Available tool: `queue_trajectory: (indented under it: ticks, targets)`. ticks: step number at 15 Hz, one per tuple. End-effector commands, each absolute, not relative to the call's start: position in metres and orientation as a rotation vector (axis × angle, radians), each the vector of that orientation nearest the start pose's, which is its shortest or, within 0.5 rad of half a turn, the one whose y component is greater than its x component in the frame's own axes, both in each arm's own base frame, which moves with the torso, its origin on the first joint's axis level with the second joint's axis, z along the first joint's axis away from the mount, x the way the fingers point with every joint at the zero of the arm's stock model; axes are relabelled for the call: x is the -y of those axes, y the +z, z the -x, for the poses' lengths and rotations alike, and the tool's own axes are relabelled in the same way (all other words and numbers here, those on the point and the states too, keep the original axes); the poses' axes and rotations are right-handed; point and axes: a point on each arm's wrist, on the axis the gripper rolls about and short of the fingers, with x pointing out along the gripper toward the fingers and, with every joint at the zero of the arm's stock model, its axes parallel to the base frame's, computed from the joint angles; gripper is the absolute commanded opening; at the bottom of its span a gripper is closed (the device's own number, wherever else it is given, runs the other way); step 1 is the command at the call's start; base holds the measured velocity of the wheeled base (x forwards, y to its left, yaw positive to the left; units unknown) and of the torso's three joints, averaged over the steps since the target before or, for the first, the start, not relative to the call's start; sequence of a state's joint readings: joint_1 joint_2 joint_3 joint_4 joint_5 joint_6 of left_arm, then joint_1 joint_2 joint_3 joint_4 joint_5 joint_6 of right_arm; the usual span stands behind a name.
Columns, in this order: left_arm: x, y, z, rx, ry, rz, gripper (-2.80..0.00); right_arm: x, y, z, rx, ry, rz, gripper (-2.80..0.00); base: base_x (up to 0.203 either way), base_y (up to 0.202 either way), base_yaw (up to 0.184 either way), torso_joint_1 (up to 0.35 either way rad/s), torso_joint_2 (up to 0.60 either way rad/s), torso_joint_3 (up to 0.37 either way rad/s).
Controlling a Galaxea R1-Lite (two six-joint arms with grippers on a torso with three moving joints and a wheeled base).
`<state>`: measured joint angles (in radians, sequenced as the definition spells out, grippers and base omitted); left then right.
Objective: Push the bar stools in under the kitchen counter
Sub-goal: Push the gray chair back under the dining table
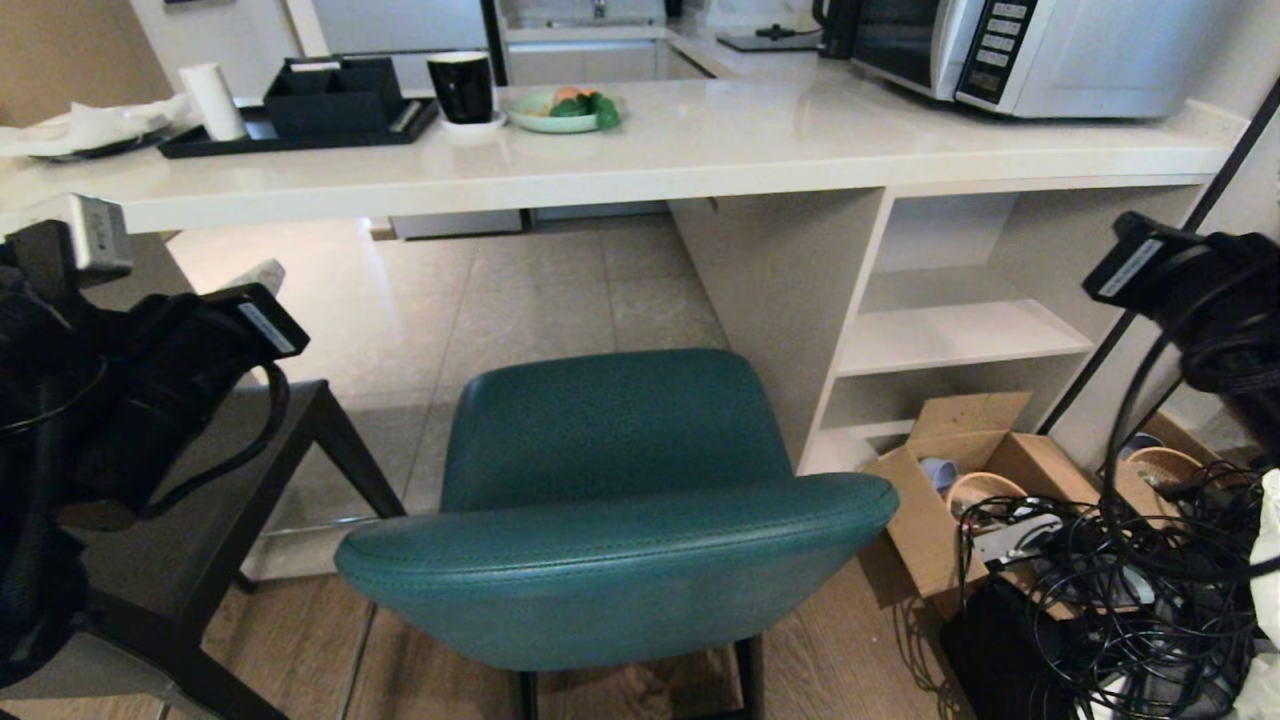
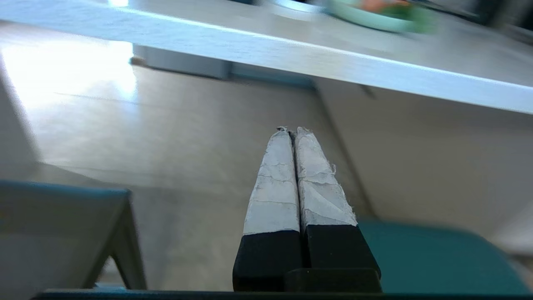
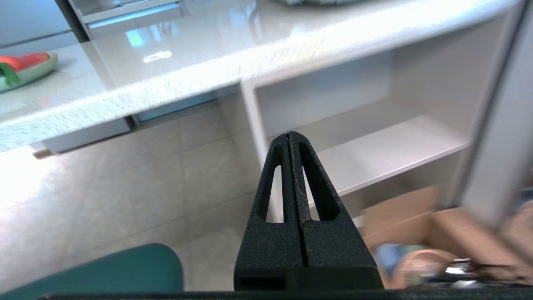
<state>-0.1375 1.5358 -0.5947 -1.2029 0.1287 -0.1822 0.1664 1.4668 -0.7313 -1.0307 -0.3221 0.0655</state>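
Teal stool [image 1: 620,500]: lower centre of head view, curved back nearest, seat short of counter edge | dark-grey stool [image 1: 200,520]: lower left, partly behind left arm | kitchen counter [image 1: 700,150]: across upper frame, shelves at right | left gripper [image 2: 292,132]: fingers pressed together, empty, pointing under counter | right gripper [image 3: 289,135]: fingers pressed together, empty, facing shelves

No text, brand or number can be read anywhere. The microwave [image 1: 1030,50] on the desk [image 1: 700,150] has a panel of small buttons whose markings are too small to make out. White label strips on the left arm's camera housing [image 1: 268,325] and the right arm's camera housing [image 1: 1130,262] carry no print that can be read
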Motion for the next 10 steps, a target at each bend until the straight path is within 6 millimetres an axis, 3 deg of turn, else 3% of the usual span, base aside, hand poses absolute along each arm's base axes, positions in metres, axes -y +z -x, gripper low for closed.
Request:
queue_trajectory:
  ticks: [1, 5, 10]
  targets:
    - [0.033, 0.265, -0.186, 0.301, -0.115, 0.232, -2.80, -0.020, 0.311, -0.171, 0.389, -0.162, -0.126, -2.80, 0.000, 0.000, 0.000, 0.000, 0.00, 0.000]
    - [0.022, 0.282, -0.096, 0.276, -0.195, 0.218, -2.80, 0.001, 0.323, -0.082, 0.422, -0.270, -0.035, -2.80, 0.000, 0.000, 0.000, 0.000, 0.00, 0.000]
    - [0.000, 0.273, -0.007, 0.370, -0.080, 0.136, -2.80, 0.007, 0.301, 0.020, 0.471, -0.346, 0.004, -2.80, 0.000, 0.000, 0.000, 0.000, 0.00, 0.000]
